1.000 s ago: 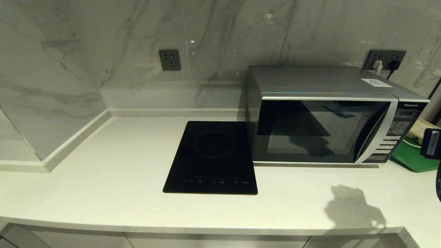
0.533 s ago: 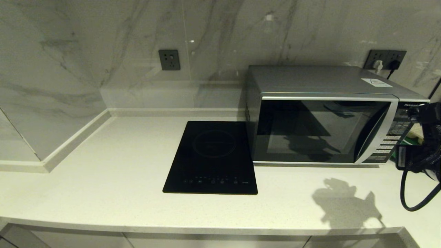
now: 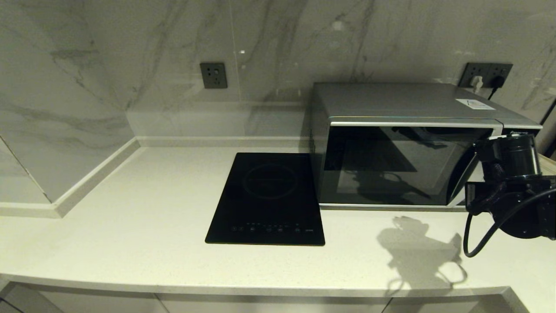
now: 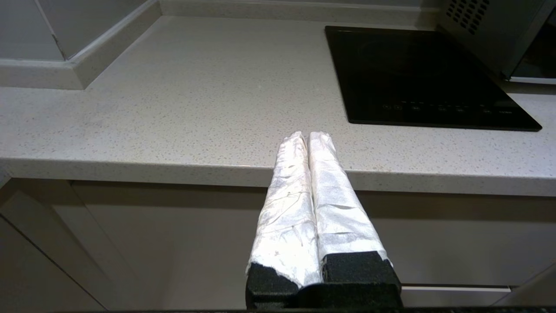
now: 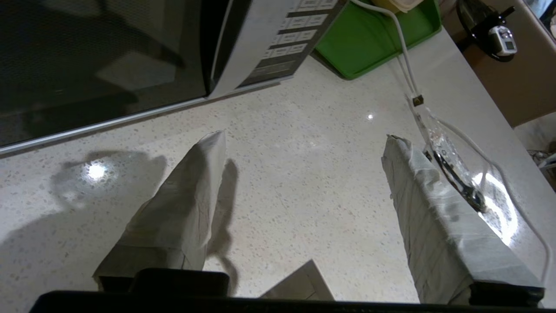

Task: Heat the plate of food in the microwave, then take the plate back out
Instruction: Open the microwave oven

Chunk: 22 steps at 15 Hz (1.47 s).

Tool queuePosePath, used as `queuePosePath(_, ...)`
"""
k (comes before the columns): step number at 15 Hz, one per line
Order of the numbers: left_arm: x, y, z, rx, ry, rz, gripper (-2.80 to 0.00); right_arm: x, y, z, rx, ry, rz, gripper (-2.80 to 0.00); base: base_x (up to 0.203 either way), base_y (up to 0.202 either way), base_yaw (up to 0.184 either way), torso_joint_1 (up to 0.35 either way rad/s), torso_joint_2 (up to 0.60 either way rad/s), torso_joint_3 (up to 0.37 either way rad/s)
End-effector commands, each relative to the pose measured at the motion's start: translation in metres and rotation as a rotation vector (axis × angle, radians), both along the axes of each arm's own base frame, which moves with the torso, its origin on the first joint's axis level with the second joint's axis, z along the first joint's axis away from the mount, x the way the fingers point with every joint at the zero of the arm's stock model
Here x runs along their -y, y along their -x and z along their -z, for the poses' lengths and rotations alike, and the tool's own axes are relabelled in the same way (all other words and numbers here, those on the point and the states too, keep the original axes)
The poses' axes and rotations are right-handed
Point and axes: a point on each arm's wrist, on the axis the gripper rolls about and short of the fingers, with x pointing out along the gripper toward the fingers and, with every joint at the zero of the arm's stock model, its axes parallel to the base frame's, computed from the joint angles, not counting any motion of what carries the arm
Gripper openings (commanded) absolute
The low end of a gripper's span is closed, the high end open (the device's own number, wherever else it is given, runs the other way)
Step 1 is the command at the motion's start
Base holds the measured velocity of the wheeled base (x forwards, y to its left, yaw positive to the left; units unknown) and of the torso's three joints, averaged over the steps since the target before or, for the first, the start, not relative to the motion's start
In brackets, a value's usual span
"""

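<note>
The silver microwave point(image 3: 408, 143) stands at the back right of the counter with its dark glass door shut. The plate of food is out of view. My right arm point(image 3: 510, 191) hangs in front of the microwave's keypad end, hiding the buttons in the head view. In the right wrist view, the right gripper point(image 5: 304, 137) is open above bare counter, nothing between its fingers, with the microwave's keypad point(image 5: 295, 39) just beyond. My left gripper point(image 4: 309, 135) is shut and empty, parked higher than the counter top.
A flat black induction hob point(image 3: 269, 200) lies left of the microwave. A green tray point(image 5: 369, 39) sits right of the microwave, and a white cable point(image 5: 404, 65) runs from it across the counter beside my right finger. Marble wall behind.
My right arm has come in from the right edge, moving left and forward to the microwave's front right corner, and it now covers the keypad. The left arm has not moved.
</note>
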Motion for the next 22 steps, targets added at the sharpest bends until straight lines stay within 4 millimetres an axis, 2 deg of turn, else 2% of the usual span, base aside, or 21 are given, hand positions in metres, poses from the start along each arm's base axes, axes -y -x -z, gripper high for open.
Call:
queuePosePath(1, 0.000, 0.000, 0.000, 0.000, 0.002, -0.001, -2.80, -0.004, -0.012, 0.009, -0.023, 0.003, -0.002, 0.00, 0.000, 0.000, 0.000, 0.000, 0.00, 0.000)
queuePosePath(5, 0.000, 0.000, 0.000, 0.000, 0.002, -0.001, -2.80, -0.007, -0.027, 0.003, 0.023, -0.031, -0.002, 0.00, 0.000, 0.000, 0.000, 0.000, 0.00, 0.000)
queuePosePath(12, 0.000, 0.000, 0.000, 0.000, 0.002, -0.001, -2.80, -0.006, -0.062, 0.028, 0.022, -0.075, 0.052, 0.00, 0.000, 0.000, 0.000, 0.000, 0.00, 0.000)
queuePosePath(19, 0.000, 0.000, 0.000, 0.000, 0.001, -0.001, -2.80, 0.031, -0.077, 0.017, 0.076, -0.090, 0.157, 0.00, 0.000, 0.000, 0.000, 0.000, 0.00, 0.000)
queuePosePath(22, 0.000, 0.000, 0.000, 0.000, 0.000, -0.001, -2.80, 0.044, -0.083, 0.020, 0.075, -0.097, 0.183, 0.00, 0.000, 0.000, 0.000, 0.000, 0.00, 0.000)
